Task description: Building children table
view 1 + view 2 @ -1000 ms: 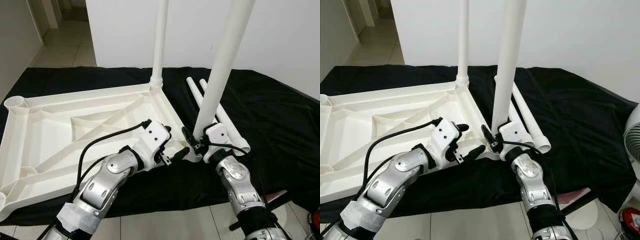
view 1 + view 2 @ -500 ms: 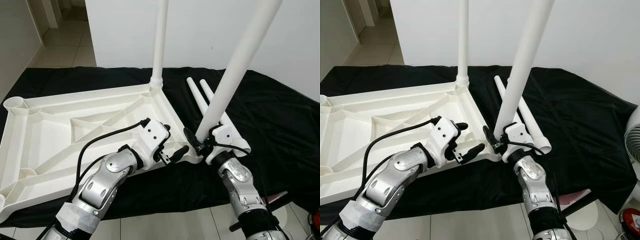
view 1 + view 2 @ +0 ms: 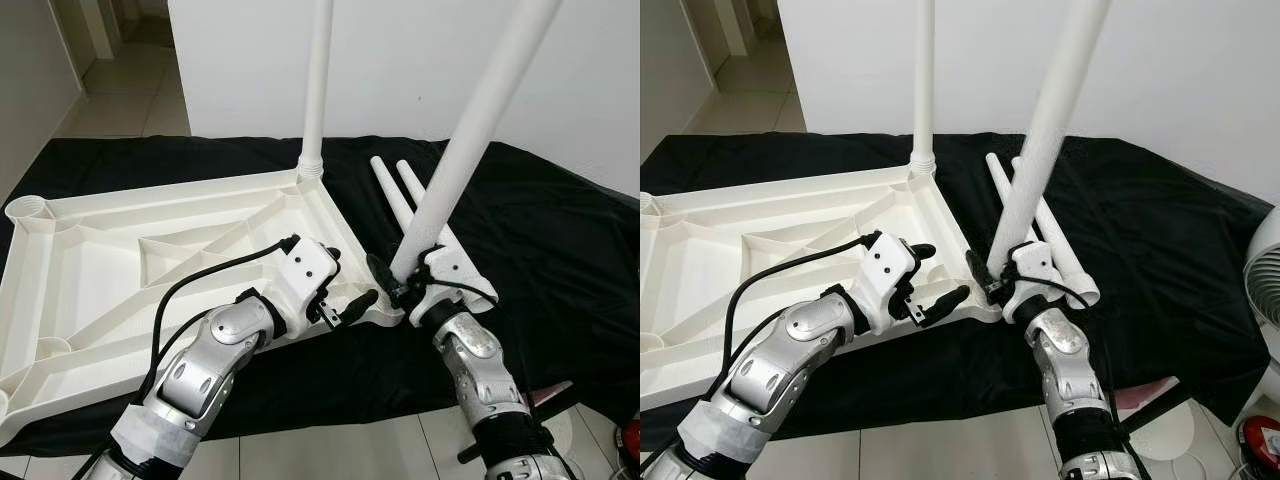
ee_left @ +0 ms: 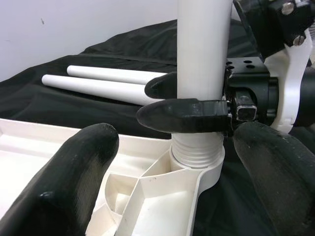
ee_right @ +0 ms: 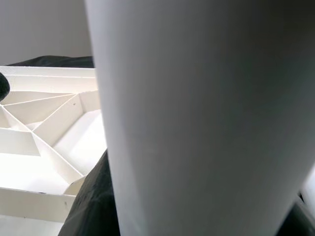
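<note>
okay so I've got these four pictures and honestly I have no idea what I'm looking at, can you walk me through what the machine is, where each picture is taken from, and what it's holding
This is a humanoid robot with two silver arms, each ending in two black fingers. The two wide pictures come from the cameras on its head, looking down. The two close-ups come from cameras on its wrists.

On a black cloth lies a white plastic tabletop, upside down, ribs showing. One leg already stands in the far corner. Two spare legs lie on the cloth.

The right gripper grips another leg, tilted, its threaded end sitting in the near corner socket. The left gripper is open beside that corner, holding nothing.
</note>
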{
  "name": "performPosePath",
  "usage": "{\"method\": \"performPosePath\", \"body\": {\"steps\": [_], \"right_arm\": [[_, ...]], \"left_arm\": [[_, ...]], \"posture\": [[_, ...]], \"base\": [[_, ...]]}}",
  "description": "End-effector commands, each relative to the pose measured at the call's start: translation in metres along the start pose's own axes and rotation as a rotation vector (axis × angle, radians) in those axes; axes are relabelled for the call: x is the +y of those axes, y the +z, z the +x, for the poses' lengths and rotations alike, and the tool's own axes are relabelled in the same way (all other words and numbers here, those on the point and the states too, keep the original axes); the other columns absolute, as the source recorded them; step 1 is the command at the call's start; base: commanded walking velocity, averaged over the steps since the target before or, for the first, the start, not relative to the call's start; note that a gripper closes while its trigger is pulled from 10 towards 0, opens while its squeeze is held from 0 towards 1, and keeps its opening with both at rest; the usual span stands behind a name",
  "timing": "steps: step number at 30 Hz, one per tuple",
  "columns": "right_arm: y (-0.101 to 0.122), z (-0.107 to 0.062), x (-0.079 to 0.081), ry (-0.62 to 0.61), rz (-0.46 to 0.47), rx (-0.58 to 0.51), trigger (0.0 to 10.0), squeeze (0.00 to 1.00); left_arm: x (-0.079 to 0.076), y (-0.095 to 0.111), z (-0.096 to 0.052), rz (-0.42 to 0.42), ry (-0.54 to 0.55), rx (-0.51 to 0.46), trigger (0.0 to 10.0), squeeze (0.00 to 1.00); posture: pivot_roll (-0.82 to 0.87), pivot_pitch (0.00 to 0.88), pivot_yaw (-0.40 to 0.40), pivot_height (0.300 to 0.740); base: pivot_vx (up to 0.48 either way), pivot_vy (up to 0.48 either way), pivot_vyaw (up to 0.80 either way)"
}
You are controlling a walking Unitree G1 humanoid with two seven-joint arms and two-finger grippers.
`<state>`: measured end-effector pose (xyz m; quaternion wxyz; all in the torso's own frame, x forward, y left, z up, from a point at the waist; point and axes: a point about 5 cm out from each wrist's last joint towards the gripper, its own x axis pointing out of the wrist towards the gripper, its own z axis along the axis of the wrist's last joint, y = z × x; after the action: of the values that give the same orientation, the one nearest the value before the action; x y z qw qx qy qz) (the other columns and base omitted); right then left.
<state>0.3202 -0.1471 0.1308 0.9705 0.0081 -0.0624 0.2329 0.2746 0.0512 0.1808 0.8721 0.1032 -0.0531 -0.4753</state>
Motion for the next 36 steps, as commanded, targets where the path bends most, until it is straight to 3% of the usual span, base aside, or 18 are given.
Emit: {"method": "performPosePath", "body": {"steps": [1,14,21,23,28,30,36], "right_arm": [[-0.035,-0.012,-0.003,-0.062,0.095,0.175,10.0,0.00],[-0.036,-0.010,0.001,-0.129,0.096,0.166,10.0,0.00],[-0.029,-0.003,0.012,-0.254,0.109,0.095,10.0,0.00],[-0.027,0.002,0.018,-0.358,0.166,0.075,10.0,0.00],[-0.022,0.012,0.027,-0.473,0.221,0.072,10.0,0.00],[-0.019,0.016,0.032,-0.490,0.247,0.064,10.0,0.00],[-0.004,0.025,0.043,-0.429,0.204,-0.001,10.0,0.00]], "left_arm": [[0.000,0.006,0.000,0.011,-0.014,-0.012,10.0,0.00],[0.000,0.007,0.000,0.009,-0.012,-0.015,10.0,0.00],[-0.001,0.007,0.000,0.009,-0.013,-0.015,10.0,0.00],[-0.001,0.007,0.001,0.009,-0.015,-0.016,10.0,0.00],[-0.001,0.007,0.003,0.010,-0.015,-0.020,10.0,0.00],[-0.001,0.008,0.004,0.010,-0.015,-0.023,10.0,0.00],[-0.001,0.009,0.006,0.011,-0.011,-0.032,10.0,0.00]], "posture": [[0.06,0.059,-0.030,0.740],[0.06,0.058,-0.036,0.740],[0.06,0.055,-0.035,0.740],[0.06,0.052,-0.036,0.740],[0.06,0.041,-0.041,0.740],[0.06,0.041,-0.041,0.740],[0.06,0.034,-0.055,0.740]], "base": [[0.000,0.000,0.00],[0.000,0.000,0.00],[0.000,0.000,0.00],[0.000,0.000,0.00],[0.000,0.000,0.00],[0.000,0.000,0.00],[0.000,0.000,0.00]]}}
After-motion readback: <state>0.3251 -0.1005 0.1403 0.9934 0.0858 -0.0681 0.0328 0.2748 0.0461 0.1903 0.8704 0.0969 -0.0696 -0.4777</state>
